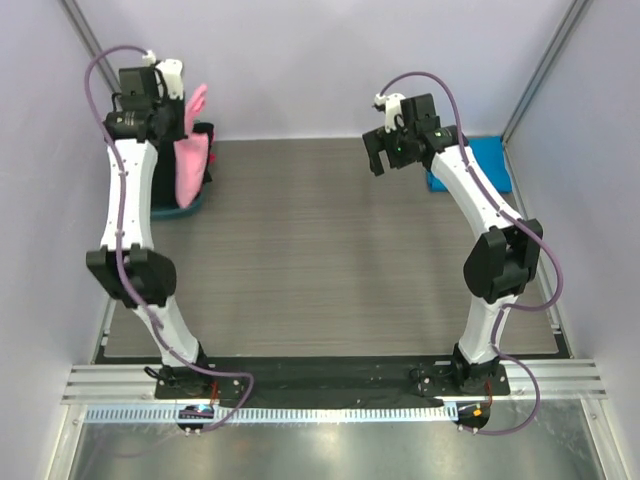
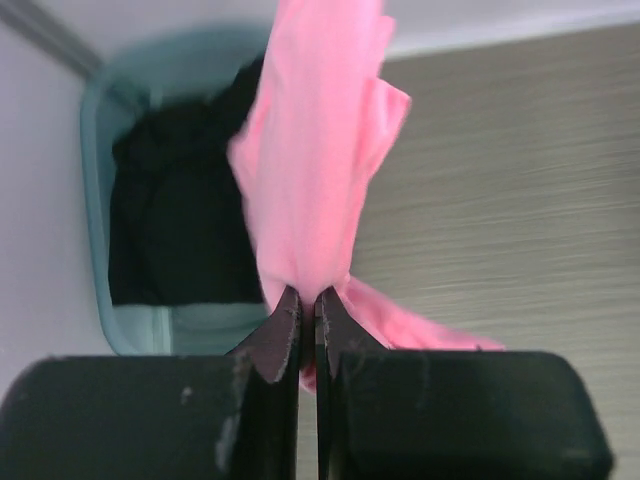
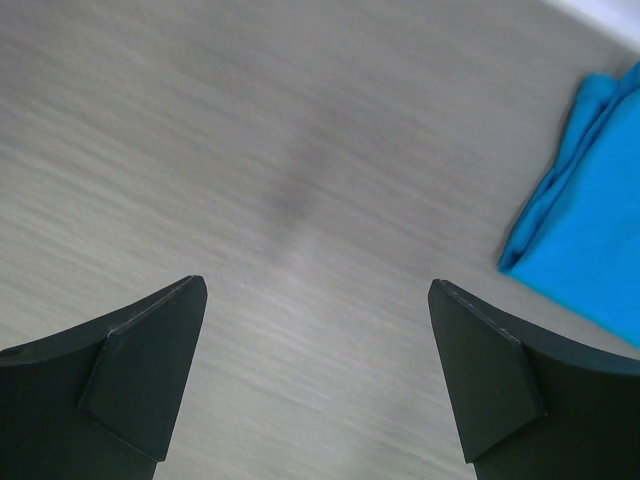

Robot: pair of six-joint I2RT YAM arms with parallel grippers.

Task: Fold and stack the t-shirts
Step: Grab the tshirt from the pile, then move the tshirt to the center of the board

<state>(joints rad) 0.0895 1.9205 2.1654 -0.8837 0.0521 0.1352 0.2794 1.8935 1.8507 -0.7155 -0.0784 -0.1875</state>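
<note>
Pink cloth fills the middle of the left wrist view: the pink t-shirt is pinched between the two dark fingers of the left gripper, whose tips are pressed together on a bunched fold at the lower centre of the frame. From that pinch the shirt runs in a long crumpled band to the top edge of the frame, and a smaller flap spills to the lower right beside the fingers. Behind it, at the left of that frame, sits the teal tub with dark cloth heaped inside; the pink band crosses the tub's right side and the grey wood-grain table next to it. In the overhead view the shirt hangs in the upper left of the frame, above the tub at the table's far left corner. The right gripper has its fingers spread wide with nothing between them, only bare table surface showing in the gap. To the upper right of that wrist frame lies the blue t-shirt, flat on the table with layered edges, well apart from the fingers. Overhead, it rests at the upper right of the table, partly hidden behind the right arm.
</note>
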